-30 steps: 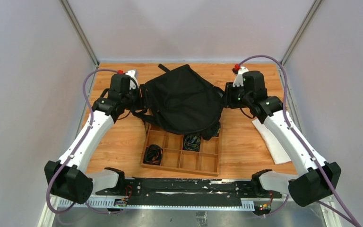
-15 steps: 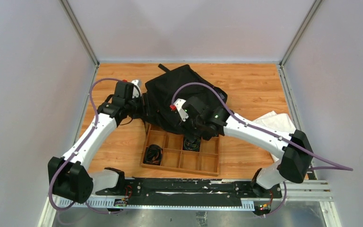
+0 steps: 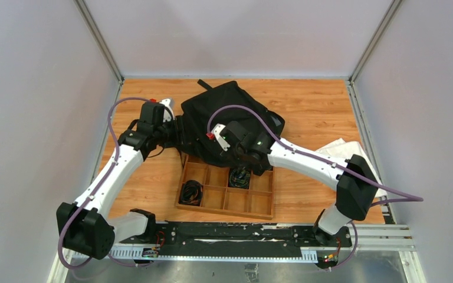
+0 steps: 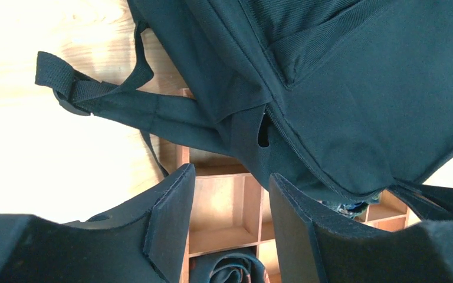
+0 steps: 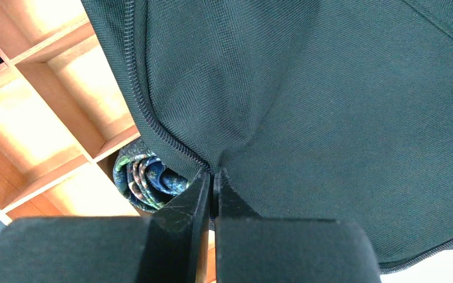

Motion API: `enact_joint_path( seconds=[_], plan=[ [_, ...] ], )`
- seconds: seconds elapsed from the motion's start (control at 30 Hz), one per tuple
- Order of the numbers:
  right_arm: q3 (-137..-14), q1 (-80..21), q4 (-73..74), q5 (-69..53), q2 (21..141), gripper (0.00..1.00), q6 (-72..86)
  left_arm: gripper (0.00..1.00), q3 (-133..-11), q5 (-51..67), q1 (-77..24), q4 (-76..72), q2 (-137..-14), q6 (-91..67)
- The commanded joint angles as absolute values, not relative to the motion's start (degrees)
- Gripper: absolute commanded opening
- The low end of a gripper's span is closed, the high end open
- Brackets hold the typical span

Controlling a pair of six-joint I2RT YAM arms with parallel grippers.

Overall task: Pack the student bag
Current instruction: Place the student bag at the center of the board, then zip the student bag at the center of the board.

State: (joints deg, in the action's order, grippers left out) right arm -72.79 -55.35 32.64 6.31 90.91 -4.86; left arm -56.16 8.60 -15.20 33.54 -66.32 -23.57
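Pinching the student bag (image 5: 330, 88) at zippered edge: right pincer (image 5: 212, 174), above tray (image 5: 47, 44).

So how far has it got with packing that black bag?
Early days. Done: nothing visibly packed; the black coil and the patterned roll sit in the wooden tray, which the bag partly covers. In hand: the right gripper is pinched shut on the bag's fabric by its zipper, while the left gripper hangs open near a strap. Left: probably opening the bag and putting things in.
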Motion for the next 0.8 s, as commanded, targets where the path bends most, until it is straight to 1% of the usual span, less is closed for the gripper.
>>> enact_joint_path(
  seconds=[0.0,0.17,0.33,0.43,0.57,0.63,0.77],
  plan=[
    [-75.69,-55.92,34.17,9.82,90.14,0.0,-4.75,0.55,-56.05,10.68,-15.29,32.91,-65.79,-22.19],
    [-79.31,-55.7,35.24,12.65,87.83,0.0,-4.83,0.56,-56.89,13.11,-15.91,32.87,-65.61,-22.61],
    [-84.64,-53.24,33.1,13.47,85.46,0.0,-3.81,0.56,-58.25,12.39,-19.04,32.79,-63.75,-25.8],
    [-86.64,-49.45,29.83,11.29,84.93,0.0,-2.07,0.56,-59.41,10.65,-22.09,32.65,-62.63,-27.38],
    [-90.4,-44.52,26.91,7.18,85.7,0.0,-0.36,0.56,-59.09,5.9,-22.68,33.07,-62.07,-31.24],
    [-92.84,-43.25,26.89,5.93,86.68,0.0,-0.35,0.56,-58.59,2.41,-22.68,32.8,-61.96,-32.15],
    [-97.73,-42.28,27.82,1.12,88.84,0.0,-0.87,0.56,-58.6,0.84,-22.68,30.89,-64.26,-29.42]
  ],
)
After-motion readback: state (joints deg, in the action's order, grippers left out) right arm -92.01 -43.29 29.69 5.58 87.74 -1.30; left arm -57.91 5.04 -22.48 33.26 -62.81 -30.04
